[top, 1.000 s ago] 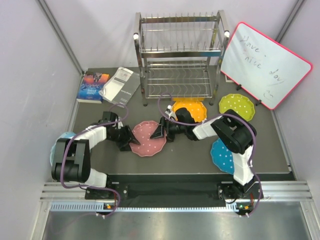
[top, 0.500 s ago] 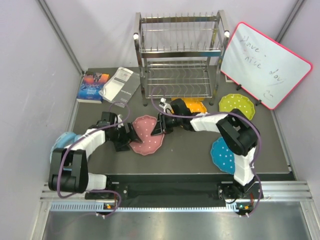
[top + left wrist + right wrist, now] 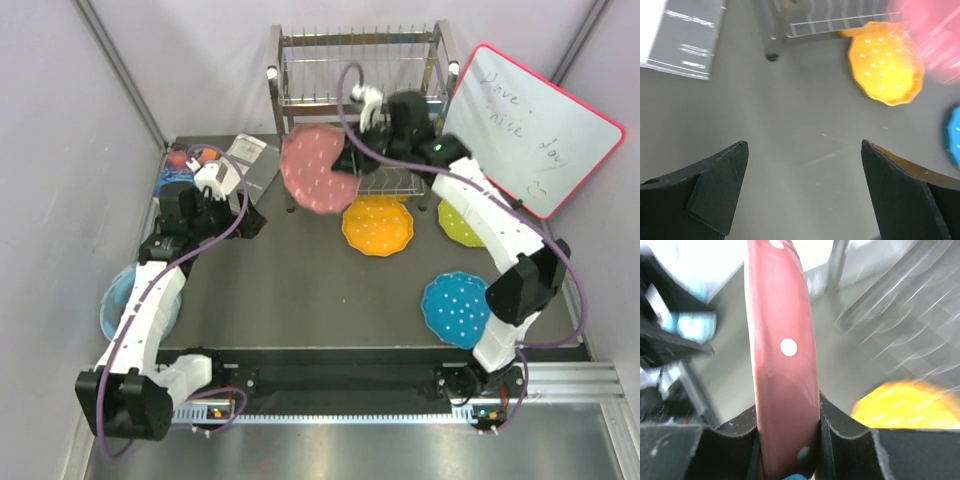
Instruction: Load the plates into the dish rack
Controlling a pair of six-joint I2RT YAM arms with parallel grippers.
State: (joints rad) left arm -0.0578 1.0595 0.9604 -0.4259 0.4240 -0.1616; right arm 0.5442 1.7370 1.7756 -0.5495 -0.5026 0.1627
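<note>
My right gripper (image 3: 350, 165) is shut on the pink plate (image 3: 315, 167) and holds it in the air in front of the dish rack (image 3: 360, 95). The right wrist view shows the pink plate (image 3: 782, 365) edge-on between my fingers. The orange plate (image 3: 378, 225) lies flat on the table below the rack and also shows in the left wrist view (image 3: 885, 62). The yellow-green plate (image 3: 460, 222) lies partly under my right arm. The blue plate (image 3: 455, 308) lies at the front right. My left gripper (image 3: 245, 222) is open and empty over the table at the left (image 3: 805, 165).
A pale light-blue dish (image 3: 125, 300) sits at the left edge under my left arm. A book (image 3: 180, 170) and a grey booklet (image 3: 250, 160) lie at the back left. A pink-framed whiteboard (image 3: 530, 125) leans at the back right.
My right gripper has lifted the pink plate off the table and carried it up and back to the rack front. My left arm has drawn back to the left and away from the plate.
</note>
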